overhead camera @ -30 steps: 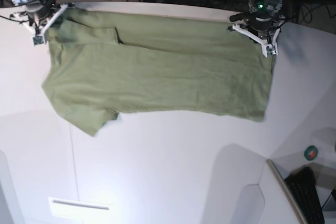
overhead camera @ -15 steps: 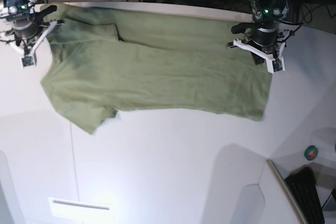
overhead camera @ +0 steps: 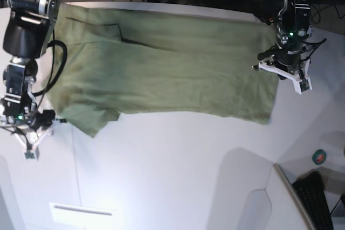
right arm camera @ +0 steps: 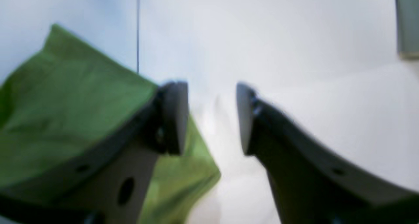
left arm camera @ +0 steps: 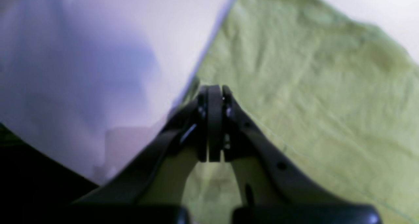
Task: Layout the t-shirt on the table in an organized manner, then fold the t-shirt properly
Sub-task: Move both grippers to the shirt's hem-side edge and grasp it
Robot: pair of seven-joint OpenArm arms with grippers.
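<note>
Two grippers are in my view, one at each side of the olive-green t-shirt [overhead camera: 178,74], which lies spread wide over the far part of the white table [overhead camera: 161,176]. On my base view the left gripper [overhead camera: 295,76] hangs by the shirt's right-hand edge, and its own wrist camera shows me the black fingertips pressed together, with the cloth behind them and no fold pinched between. My right gripper [right arm camera: 211,116] is down at the other side, near the sleeve corner that points toward the bottom of the base view. From its wrist camera I see the fingers spread well apart, nothing between them but a strip of table and a little of the shirt's edge beneath; I can't tell whether either fingertip touches the fabric. Up at the top left of the base view, a flap of the cloth lies folded over, its edge making a dark crease, and the lower edge of the shirt runs fairly straight between the two sides. A thin dark seam [overhead camera: 75,160] runs down the tabletop from beside that sleeve corner. Over at the lower right I have a roll of green tape [overhead camera: 319,157] on the table, and just below it a black ridged object [overhead camera: 314,200] that I can't identify. Both wrist pictures reach me somewhat blurred.
</note>
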